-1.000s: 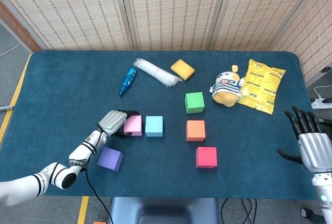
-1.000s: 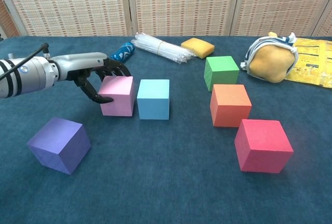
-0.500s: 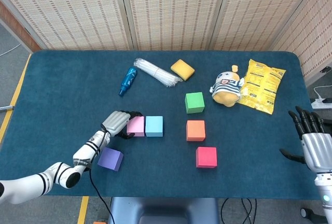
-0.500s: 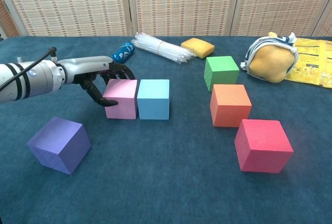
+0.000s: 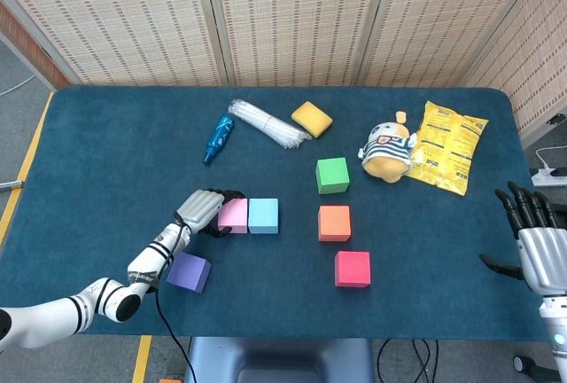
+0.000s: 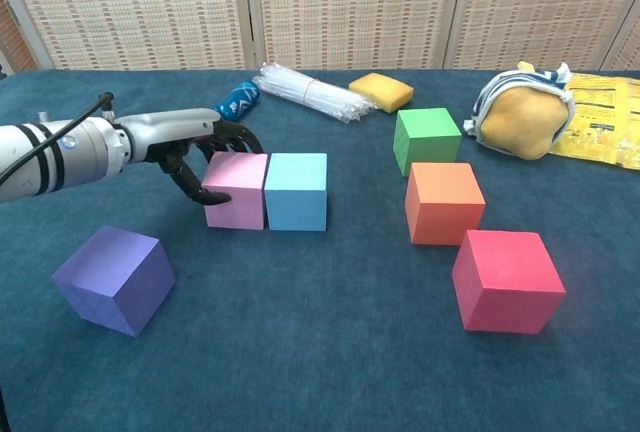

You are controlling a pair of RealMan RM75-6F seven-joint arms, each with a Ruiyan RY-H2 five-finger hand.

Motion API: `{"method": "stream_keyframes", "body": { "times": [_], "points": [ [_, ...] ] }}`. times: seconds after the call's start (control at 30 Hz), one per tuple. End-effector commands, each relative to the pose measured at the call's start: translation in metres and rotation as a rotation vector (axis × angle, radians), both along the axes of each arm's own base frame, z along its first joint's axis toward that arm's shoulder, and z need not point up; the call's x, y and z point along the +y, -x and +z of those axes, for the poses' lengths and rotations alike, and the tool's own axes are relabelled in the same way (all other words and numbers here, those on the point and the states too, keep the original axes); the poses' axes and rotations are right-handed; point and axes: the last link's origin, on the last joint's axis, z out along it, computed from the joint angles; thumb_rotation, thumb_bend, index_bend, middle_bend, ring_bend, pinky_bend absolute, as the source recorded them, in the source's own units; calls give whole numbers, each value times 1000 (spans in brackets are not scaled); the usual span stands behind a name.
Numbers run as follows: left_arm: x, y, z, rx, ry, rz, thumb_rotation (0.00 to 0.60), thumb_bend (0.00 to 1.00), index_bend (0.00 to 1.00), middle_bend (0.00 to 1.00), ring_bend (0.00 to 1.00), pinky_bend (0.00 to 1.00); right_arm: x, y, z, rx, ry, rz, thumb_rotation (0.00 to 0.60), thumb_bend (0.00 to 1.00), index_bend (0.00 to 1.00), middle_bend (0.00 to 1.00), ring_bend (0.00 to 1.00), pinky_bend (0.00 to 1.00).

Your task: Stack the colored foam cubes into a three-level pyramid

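The pink cube [image 6: 236, 190] sits on the desk [image 5: 106, 144] toward its front-left, touching the light-blue cube [image 6: 296, 190] on its right. The left hand [image 6: 200, 152] curls around the pink cube's left side, gripping it. A purple cube [image 6: 113, 279] lies nearer the front edge. Green [image 6: 426, 140], orange [image 6: 443, 202] and red [image 6: 507, 280] cubes stand apart toward the middle. The right hand [image 5: 534, 237] hovers open, fingers spread, near the desk's right edge.

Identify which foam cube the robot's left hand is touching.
The pink cube: the left hand curls around it, beside the light blue cube. The other cubes stand apart, untouched.
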Motion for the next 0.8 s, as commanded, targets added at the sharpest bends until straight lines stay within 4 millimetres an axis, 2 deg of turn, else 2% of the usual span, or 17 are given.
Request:
{"method": "stream_keyframes", "body": {
  "times": [0.03, 0.43, 0.63, 0.8],
  "points": [
    [-1, -1, -1, -1, 2, -2, 600, 352, 226, 313, 277, 267, 0, 0, 0, -1, 2, -1, 600, 210, 0, 65, 0, 106],
    [-3, -1, -6, -3, 23, 17, 600, 351, 207, 304, 268, 265, 1, 2, 1, -3, 4, -7, 600, 210, 0, 65, 0, 106],
    [-4, 0, -7, 15, 38, 19, 600, 355, 80, 195, 162, 247, 0, 2, 1, -4, 5, -8, 600, 209, 0, 65, 0, 106],
    [-5, 1, -6, 23, 43, 13, 600, 358, 57, 128, 77, 233, -1, 2, 0, -5, 2, -8, 600, 210, 0, 65, 0, 106]
  ]
}}
